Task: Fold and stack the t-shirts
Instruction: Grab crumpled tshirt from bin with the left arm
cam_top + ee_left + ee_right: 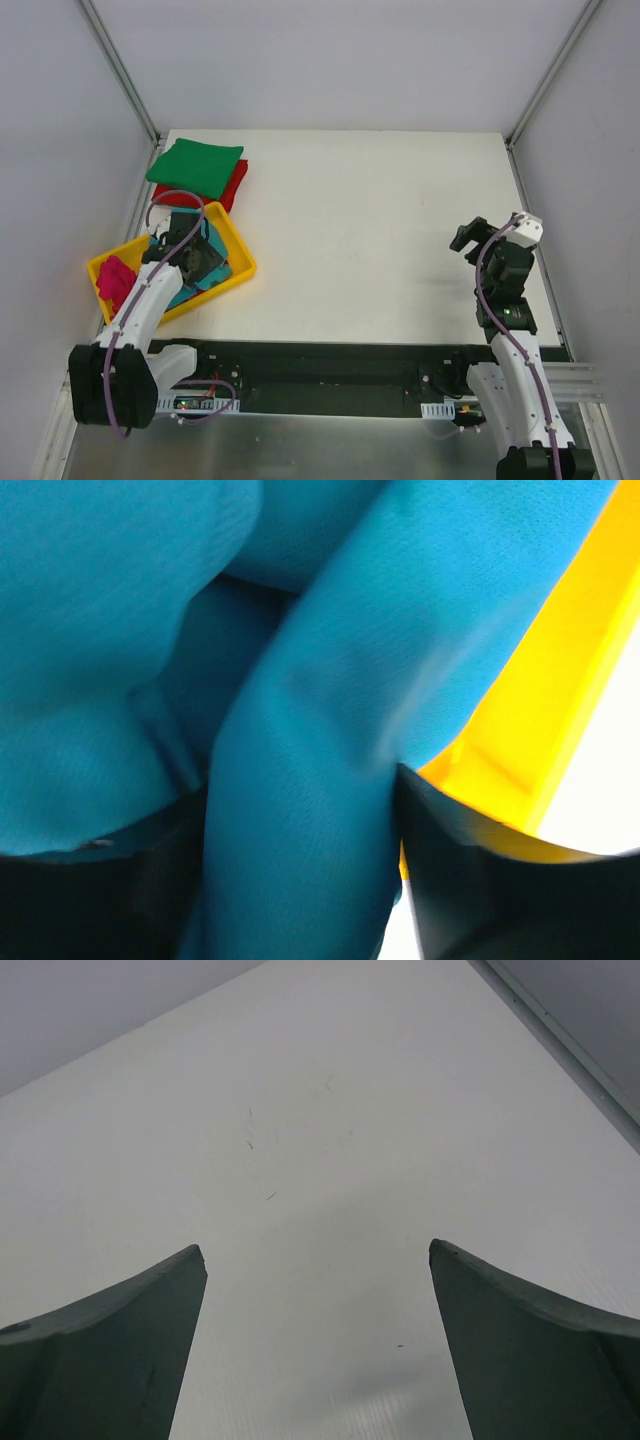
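A green t-shirt (195,165) lies folded on a red t-shirt (237,185) at the table's back left. A teal-blue t-shirt (205,272) and a magenta-pink one (115,280) lie crumpled in the yellow tray (240,268). My left gripper (198,256) is down in the tray. In the left wrist view its jaws (300,780) stand about half open round a raised fold of the teal-blue t-shirt (310,700), which fills the gap. My right gripper (468,238) hangs open and empty over the bare table at the right; its fingertips (195,1260) show only white table between them.
The tray's yellow rim (540,720) lies just right of the left fingers. The white table (370,230) is walled by grey panels on the left, the back and the right. The arm bases and a black rail (320,375) run along the near edge.
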